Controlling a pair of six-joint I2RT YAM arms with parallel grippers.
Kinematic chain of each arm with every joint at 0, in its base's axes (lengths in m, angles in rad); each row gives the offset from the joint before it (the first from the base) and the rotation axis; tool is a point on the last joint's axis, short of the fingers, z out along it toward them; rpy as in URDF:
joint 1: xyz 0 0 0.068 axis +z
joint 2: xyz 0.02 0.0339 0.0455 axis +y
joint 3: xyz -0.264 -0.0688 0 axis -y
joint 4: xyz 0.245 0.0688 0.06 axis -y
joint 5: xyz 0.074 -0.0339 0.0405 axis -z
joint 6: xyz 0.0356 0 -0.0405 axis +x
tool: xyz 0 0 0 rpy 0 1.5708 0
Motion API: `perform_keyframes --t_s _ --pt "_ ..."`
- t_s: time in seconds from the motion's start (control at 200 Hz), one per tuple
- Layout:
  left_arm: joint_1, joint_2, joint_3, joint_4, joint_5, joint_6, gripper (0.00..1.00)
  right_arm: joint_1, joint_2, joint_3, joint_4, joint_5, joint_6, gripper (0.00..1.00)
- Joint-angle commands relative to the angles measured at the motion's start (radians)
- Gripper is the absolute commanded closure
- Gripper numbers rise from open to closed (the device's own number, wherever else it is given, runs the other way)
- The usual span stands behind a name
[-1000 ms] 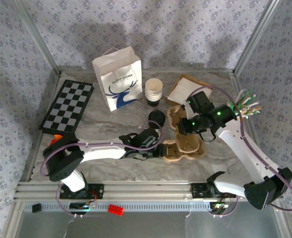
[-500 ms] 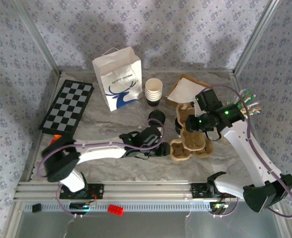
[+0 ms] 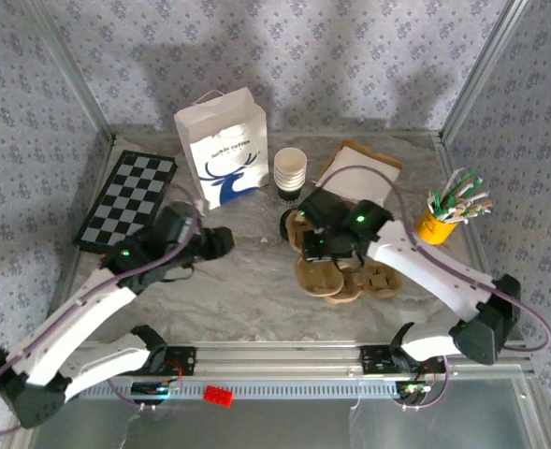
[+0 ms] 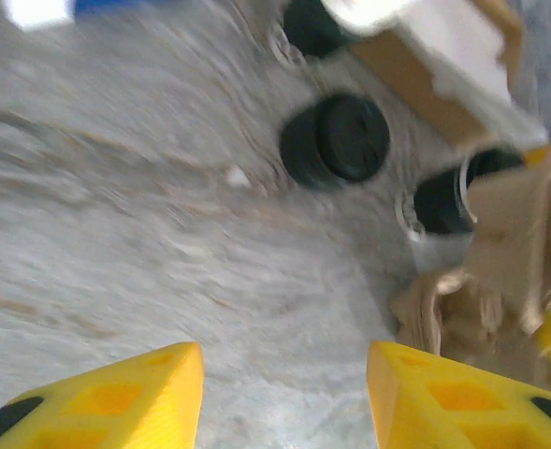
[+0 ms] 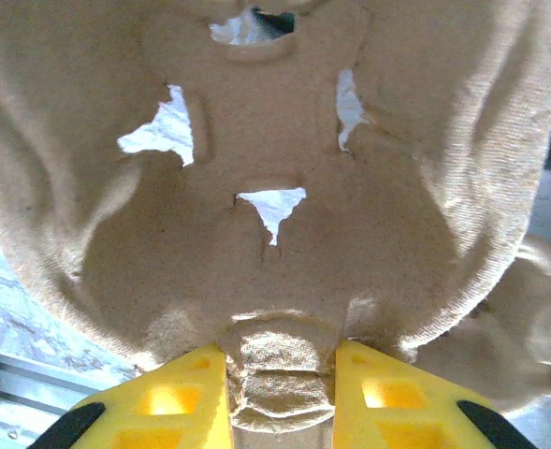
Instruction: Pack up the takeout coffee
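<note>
The right claw (image 5: 280, 379) is clamped on an edge tab of the pulp cup carrier (image 5: 256, 140) spreading ahead of it, a yellow cup (image 3: 434, 227) holding sticks (image 3: 457, 192) off to its right, while the left claw (image 4: 284, 393) hangs, fingers (image 4: 116, 393) apart, over the marble table (image 4: 116, 234), a black lid (image 4: 336, 138) ahead, patterned walls (image 3: 350, 56) around.

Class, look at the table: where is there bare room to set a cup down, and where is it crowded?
Bare: table between the left arm and cup carriers. Crowded: around the stacked cups, lid, right end effector.
</note>
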Motion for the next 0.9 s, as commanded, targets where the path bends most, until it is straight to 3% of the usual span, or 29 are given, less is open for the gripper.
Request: perform_keyframes --t_s 0.0,0.15,0.315,0.48,0.74,0.895 --pt "0.169 0.010 0.140 -0.168 0.030 0.173 0.49 0.070 0.065 -0.015 0.116 0.041 0.149 0.73" --pt "0.422 0.144 0.310 -0.164 0.202 0.285 0.48 0.146 0.186 0.008 0.137 0.097 0.217 0.73" --pt "0.559 0.318 0.483 -0.095 0.280 0.373 0.41 0.161 0.264 -0.005 0.147 0.113 0.257 0.73" --pt "0.620 0.465 0.635 -0.014 0.244 0.518 0.36 0.156 0.327 -0.003 0.132 0.103 0.256 0.73" --pt "0.648 0.722 0.914 -0.036 0.430 0.741 0.29 0.147 0.356 0.008 0.125 0.091 0.211 0.73" --pt "0.645 0.854 1.106 -0.120 0.467 0.803 0.26 0.146 0.363 0.028 0.101 0.088 0.169 0.73"
